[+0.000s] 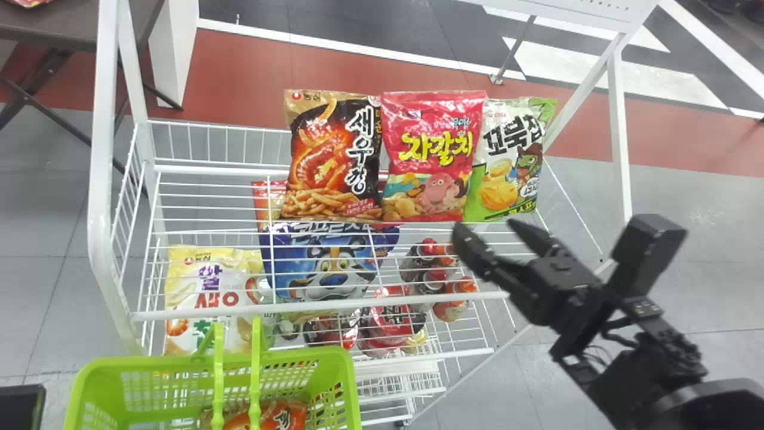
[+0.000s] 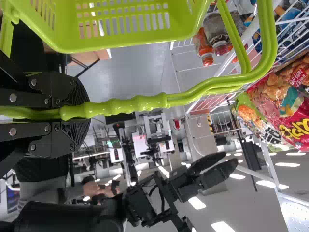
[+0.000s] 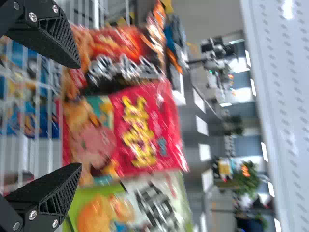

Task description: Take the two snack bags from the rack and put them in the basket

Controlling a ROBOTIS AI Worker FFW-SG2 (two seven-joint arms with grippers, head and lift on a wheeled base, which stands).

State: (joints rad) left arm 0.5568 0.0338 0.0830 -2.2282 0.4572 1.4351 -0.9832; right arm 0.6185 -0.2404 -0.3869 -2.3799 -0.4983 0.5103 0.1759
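Note:
My right gripper (image 1: 486, 227) stands open at the rack's top shelf, by the lower edges of the pink bag (image 1: 427, 155) and the green-and-white bag (image 1: 507, 158). A black-and-orange bag (image 1: 334, 155) stands left of the pink one. In the right wrist view the pink bag (image 3: 140, 130) lies beyond the gap of the open right gripper (image 3: 77, 115), not held. The green basket (image 1: 352, 382) hangs before the rack with an orange-red bag (image 1: 286, 413) inside. The left wrist view has my left gripper (image 2: 63, 113) shut on the basket's handle (image 2: 140, 104).
The white wire rack (image 1: 322, 309) has lower shelves with a yellow-white bag (image 1: 209, 286), a blue tiger bag (image 1: 328, 263) and several bottles and packs. A white post (image 1: 619, 131) rises at the rack's right side. A dark table (image 1: 48, 27) stands at the far left.

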